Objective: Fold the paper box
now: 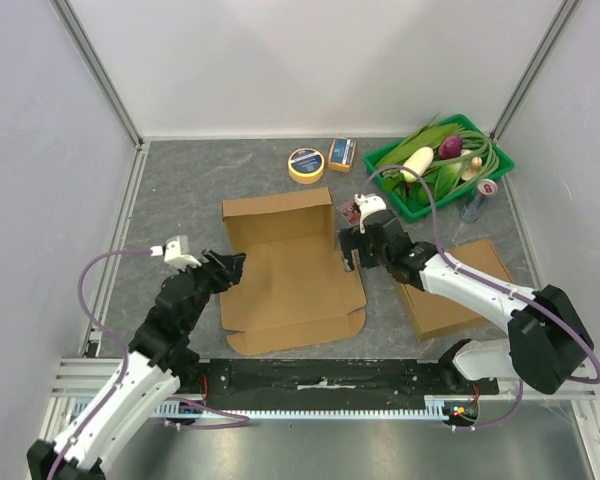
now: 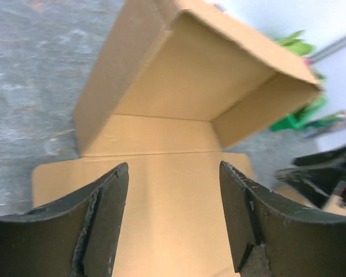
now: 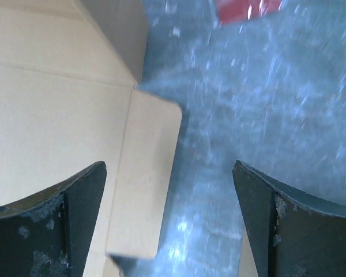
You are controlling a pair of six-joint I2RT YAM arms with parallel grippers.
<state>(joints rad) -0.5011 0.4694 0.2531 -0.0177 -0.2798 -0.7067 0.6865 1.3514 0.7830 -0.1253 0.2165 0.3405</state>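
The brown paper box (image 1: 290,270) lies opened out in the middle of the table, its back section (image 1: 277,213) folded up into low walls. My left gripper (image 1: 230,268) is open and empty at the box's left edge; in the left wrist view (image 2: 173,213) it hangs over the flat panel, facing the raised back section (image 2: 184,86). My right gripper (image 1: 352,250) is open and empty at the box's right edge. In the right wrist view (image 3: 170,196) a small side flap (image 3: 147,173) lies flat between the fingers, nearer the left one.
A second, closed cardboard box (image 1: 460,290) lies under my right arm. A green basket (image 1: 412,212) of vegetables stands at the back right, with a small bottle (image 1: 477,200) beside it. A yellow tape roll (image 1: 306,165) and a small blue-orange box (image 1: 342,153) lie behind the box. A red packet (image 1: 352,212) lies near the right gripper.
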